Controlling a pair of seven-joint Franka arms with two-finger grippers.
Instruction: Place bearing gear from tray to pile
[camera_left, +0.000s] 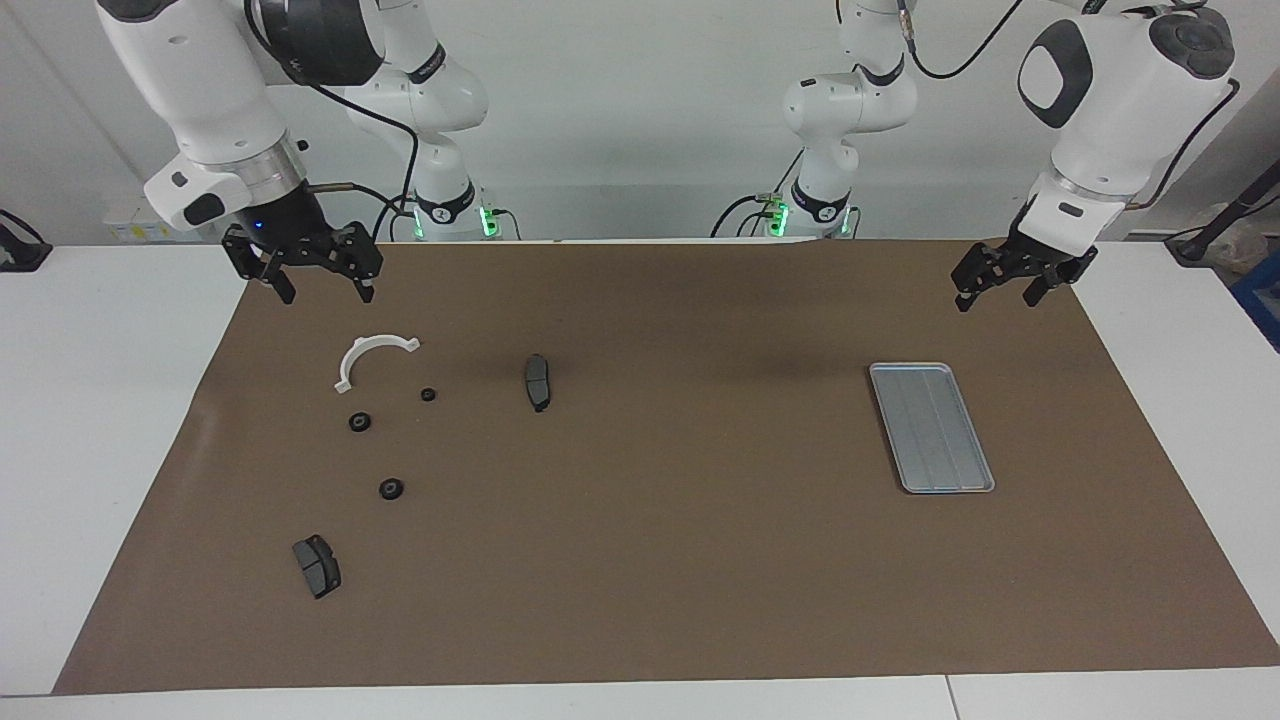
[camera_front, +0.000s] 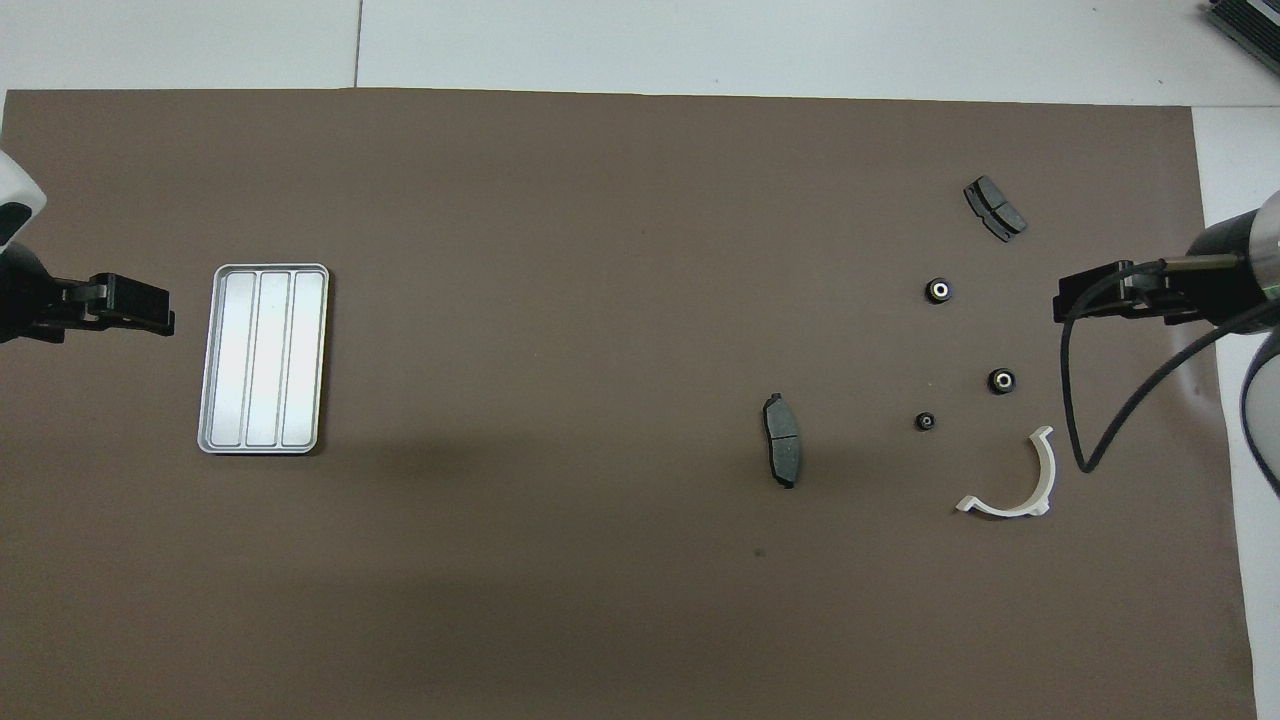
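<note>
The silver-grey tray (camera_left: 930, 427) lies empty toward the left arm's end of the table; it also shows in the overhead view (camera_front: 263, 357). Three black bearing gears (camera_left: 428, 394), (camera_left: 360, 422), (camera_left: 391, 489) lie on the mat toward the right arm's end, among the pile: a white semicircular bracket (camera_left: 370, 355) and two dark brake pads (camera_left: 538, 381), (camera_left: 316, 565). My right gripper (camera_left: 327, 295) hangs open and empty over the mat's edge by the bracket. My left gripper (camera_left: 995, 298) hangs open and empty over the mat, nearer the robots than the tray.
A brown mat (camera_left: 700, 560) covers most of the white table. In the overhead view the gears (camera_front: 939, 291), (camera_front: 1002, 381), (camera_front: 926, 421), the bracket (camera_front: 1015, 480) and the pads (camera_front: 781, 440), (camera_front: 994, 208) lie spread apart. A black cable (camera_front: 1110, 420) hangs from the right arm.
</note>
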